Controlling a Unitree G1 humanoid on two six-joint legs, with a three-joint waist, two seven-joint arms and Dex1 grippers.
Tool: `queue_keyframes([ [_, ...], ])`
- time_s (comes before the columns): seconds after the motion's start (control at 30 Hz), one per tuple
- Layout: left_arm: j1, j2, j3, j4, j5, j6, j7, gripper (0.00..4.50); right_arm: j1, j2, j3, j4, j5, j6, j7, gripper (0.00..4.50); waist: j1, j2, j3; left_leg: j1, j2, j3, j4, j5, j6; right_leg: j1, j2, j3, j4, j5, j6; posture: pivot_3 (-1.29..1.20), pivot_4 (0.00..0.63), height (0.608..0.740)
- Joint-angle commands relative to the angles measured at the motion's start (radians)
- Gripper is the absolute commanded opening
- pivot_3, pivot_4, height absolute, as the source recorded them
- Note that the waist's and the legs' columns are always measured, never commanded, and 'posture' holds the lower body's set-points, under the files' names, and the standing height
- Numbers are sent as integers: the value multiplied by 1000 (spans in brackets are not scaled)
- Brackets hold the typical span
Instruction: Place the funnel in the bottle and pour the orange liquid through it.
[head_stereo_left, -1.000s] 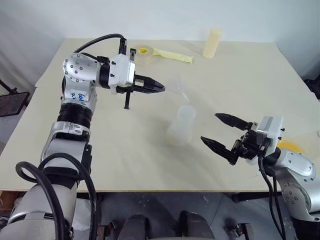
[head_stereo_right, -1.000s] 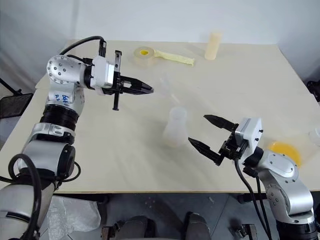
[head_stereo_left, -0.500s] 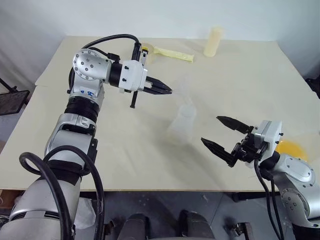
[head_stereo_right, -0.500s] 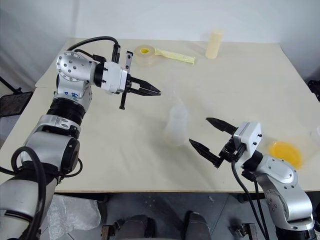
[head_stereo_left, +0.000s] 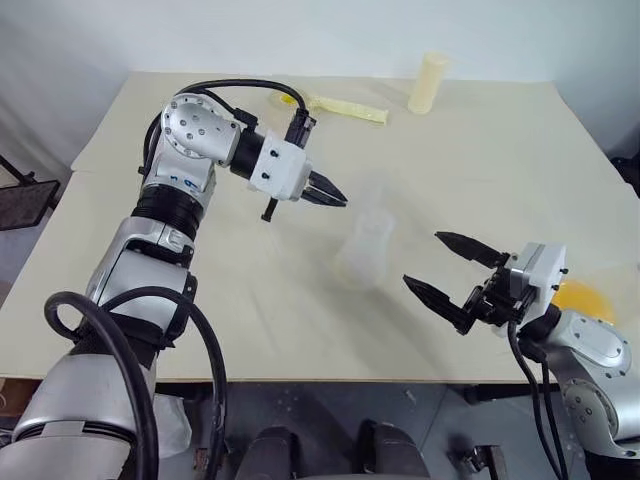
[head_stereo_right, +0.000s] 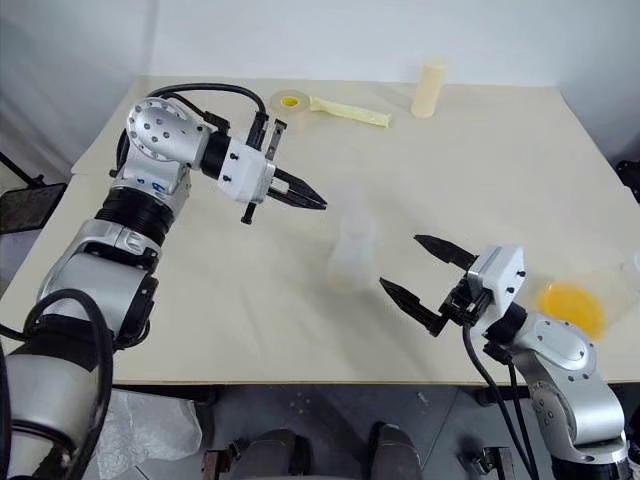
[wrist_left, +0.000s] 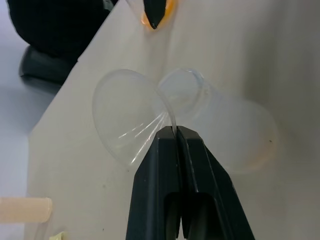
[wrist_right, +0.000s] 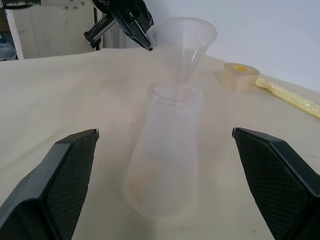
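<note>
My left gripper (wrist_left: 176, 131), shut on the rim of the small clear plastic funnel (wrist_right: 182, 42), had moved rightward until its stem was down in the neck of the clear wide-based bottle (wrist_right: 162, 160), while my right gripper (head_stereo_left: 452, 270) waited wide open beside it.

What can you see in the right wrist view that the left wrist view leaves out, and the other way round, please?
The right wrist view looks at the bottle from the side, so the funnel's stem is seen going into its mouth. It also takes in the tape roll and the open right gripper on either side of the bottle.

The left wrist view looks down at the bottle's open mouth, with the cream cylinder at the edge.

Both show the left gripper pinching the rim of the clear funnel, with the bottle standing on the table.
</note>
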Motion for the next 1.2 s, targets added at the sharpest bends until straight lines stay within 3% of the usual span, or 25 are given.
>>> queue_keyframes([
  [0.03, -44, 8, -34, -20, -54, -12, -112, 210, 5, 7, -26, -37, 1, -30, -3, 4500, 0, 0, 0, 0, 0, 0, 0, 0, 0, 0, 0, 0, 0, 0, 0, 0, 150, 740],
  [0.1, -49, 8, -61, -38, -75, -8, -112, 590, 7, 9, -27, -39, -2, -33, -5, 4500, 0, 0, 0, 0, 0, 0, 0, 0, 0, 0, 0, 0, 0, 0, 0, 0, 150, 740],
  [0.27, -62, 18, -108, -61, -114, 30, -112, 2140, 14, 12, -26, -36, -9, -43, -7, 4500, 0, 0, 0, 0, 0, 0, 0, 0, 0, 0, 0, 0, 1, 0, 0, 0, 150, 740],
  [0.47, -75, 17, -95, -54, -126, 16, -112, 4055, 13, 13, -28, -31, -13, -46, -4, 4500, 0, 0, 0, 0, 0, 0, 1, 0, 0, 0, 0, 0, 1, 0, 0, 0, 150, 740],
  [0.53, -67, 20, -73, -69, -147, 53, -112, 4484, 18, 10, -32, -33, -13, -47, -3, 4500, 0, 0, 0, 0, 0, 0, 1, 0, 0, 0, 0, 0, 1, 0, 0, 0, 150, 740],
  [0.7, -24, 51, 46, -105, -189, 273, -106, 4492, 56, -4, -74, -49, -9, -42, -6, 4500, -1, 0, 0, 0, 0, 0, 1, 0, 0, 0, 0, 0, 1, 0, 0, 0, 150, 740],
  [0.83, 99, 100, 152, -286, -271, 558, -37, 4492, 111, -6, -138, -76, 1, -36, -18, 4500, -4, 0, 0, 1, 0, -1, 1, 0, 0, -1, 0, 1, 4, 0, 0, 0, 150, 740],
  [1.0, 350, 153, 270, -564, -339, 864, 132, 4492, 174, 8, -231, -100, -12, -16, -87, 4500, -2, 0, 0, 2, 0, -7, 3, 0, 0, -1, -1, 4, 8, 0, 0, 0, 150, 740],
  [1.2, 650, 134, 361, -753, -342, 965, 274, 4492, 288, 58, -330, -154, 14, 21, -194, 4500, 0, 1, 0, 3, -1, -9, 3, 0, 0, -1, -3, 5, 11, 0, 0, 0, 150, 740],
])
